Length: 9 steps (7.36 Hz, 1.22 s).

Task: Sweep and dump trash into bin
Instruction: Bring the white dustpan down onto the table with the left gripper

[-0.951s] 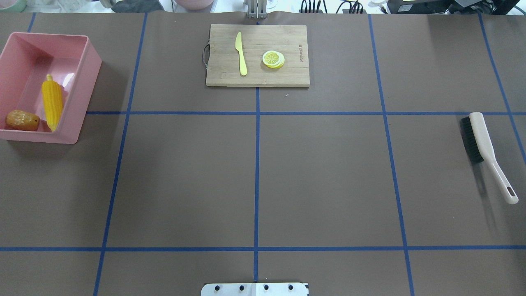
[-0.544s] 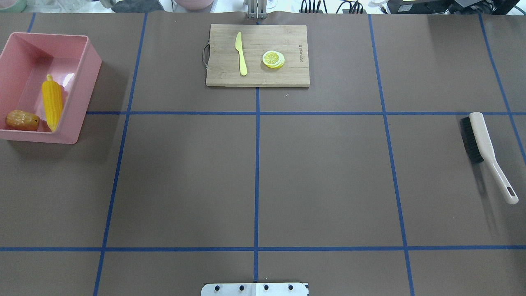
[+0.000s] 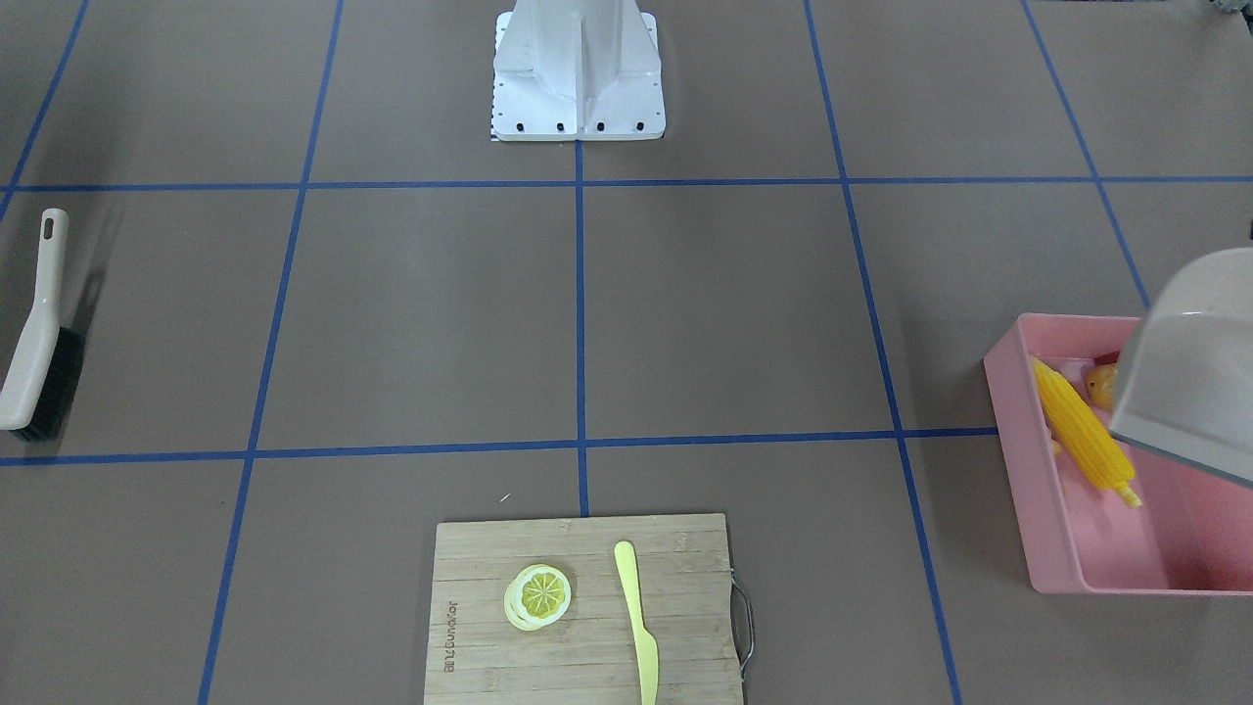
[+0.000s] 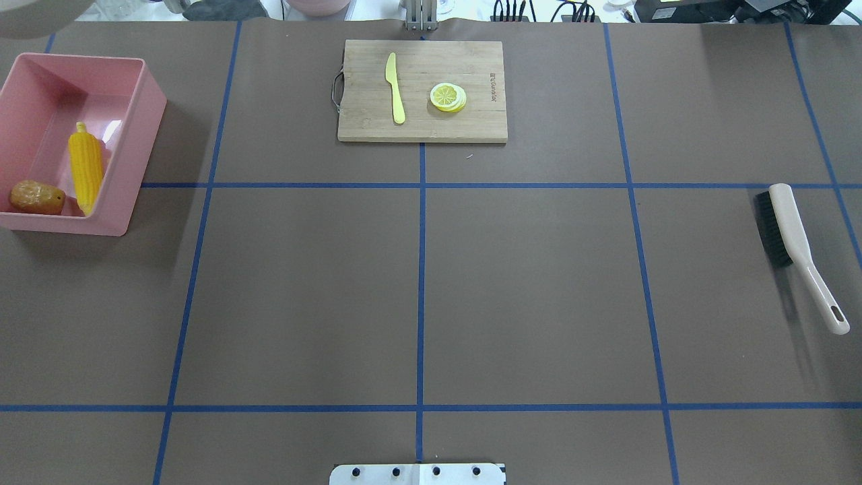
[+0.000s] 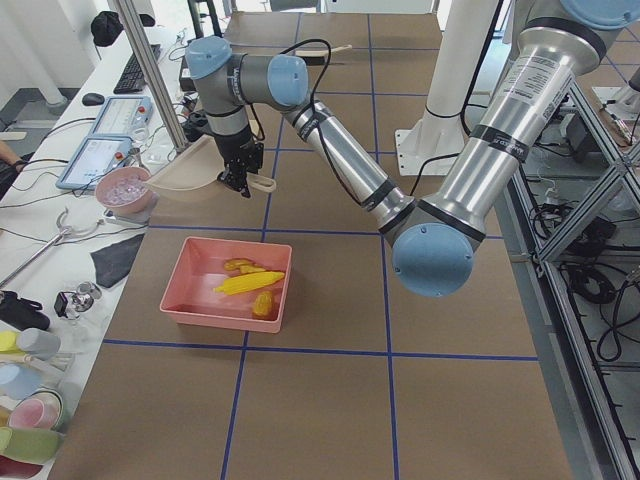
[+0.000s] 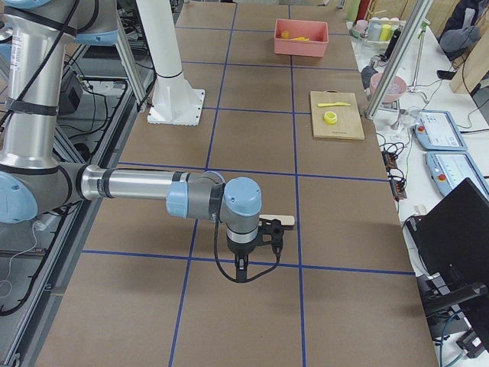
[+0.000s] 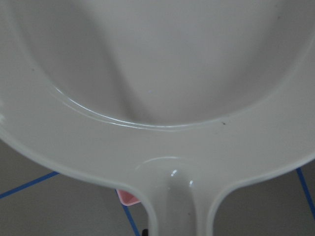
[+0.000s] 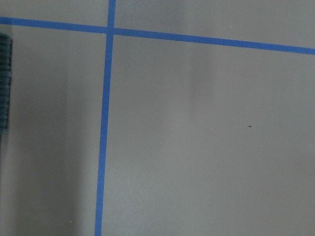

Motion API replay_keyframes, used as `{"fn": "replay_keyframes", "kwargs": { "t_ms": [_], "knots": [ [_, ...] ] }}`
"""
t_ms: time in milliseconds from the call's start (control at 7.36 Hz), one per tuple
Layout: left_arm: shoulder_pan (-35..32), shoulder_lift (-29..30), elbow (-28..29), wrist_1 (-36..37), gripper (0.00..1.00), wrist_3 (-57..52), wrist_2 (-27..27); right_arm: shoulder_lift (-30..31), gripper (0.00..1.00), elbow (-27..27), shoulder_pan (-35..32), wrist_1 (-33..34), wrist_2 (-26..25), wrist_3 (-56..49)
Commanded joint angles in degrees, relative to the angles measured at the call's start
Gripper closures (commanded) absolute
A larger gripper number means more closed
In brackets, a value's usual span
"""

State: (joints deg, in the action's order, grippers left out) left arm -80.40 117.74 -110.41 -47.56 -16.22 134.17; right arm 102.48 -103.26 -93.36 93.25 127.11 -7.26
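- Counter (image 4: pixel 525 289): brown, blue tape grid (image 4: pixel 421 269); operator screens (image 6: pixel 439 130) alongside.
- Left hand (image 5: pixel 239 178) grips dustpan (image 3: pixel 1194 362); right hand (image 6: pixel 269 238): open, empty.
- Change: dustpan now enters the overhead view's upper left.

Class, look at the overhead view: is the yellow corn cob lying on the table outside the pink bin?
No: the corn cob lies inside the pink bin, enclosed by its walls.

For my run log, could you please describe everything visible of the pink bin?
The pink bin is a rectangular open tub of smooth plastic with tall walls, upright on the brown table at the robot's left. A corn cob, a potato and seemingly a ginger root lie inside; the dustpan hangs clear of it.
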Motion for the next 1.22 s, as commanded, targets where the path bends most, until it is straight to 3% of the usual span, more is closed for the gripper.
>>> {"fn": "replay_keyframes", "kwargs": {
  "t_ms": [0, 408, 544, 1087],
  "knots": [
    [8.28, 0.73, -5.06, -0.42, 1.00, 3.30, -0.30, 0.00, 0.00, -0.10, 0.02, 0.09, 0.07, 0.05],
    [20.59, 1.09, -9.81, -3.76, 1.00, 3.04, -6.88, 0.00, 0.00, -0.10, 0.02, 0.00, 0.07, 0.05],
    [23.59, 0.83, -9.83, -6.03, 1.00, 2.43, -7.07, 0.00, 0.00, 0.08, 0.02, 0.00, 0.07, 0.05],
    [38.35, -1.90, -10.80, -12.11, 1.00, -6.94, -17.16, 0.09, 0.00, 0.25, 0.02, 0.09, 0.07, 0.14]
  ]
}}
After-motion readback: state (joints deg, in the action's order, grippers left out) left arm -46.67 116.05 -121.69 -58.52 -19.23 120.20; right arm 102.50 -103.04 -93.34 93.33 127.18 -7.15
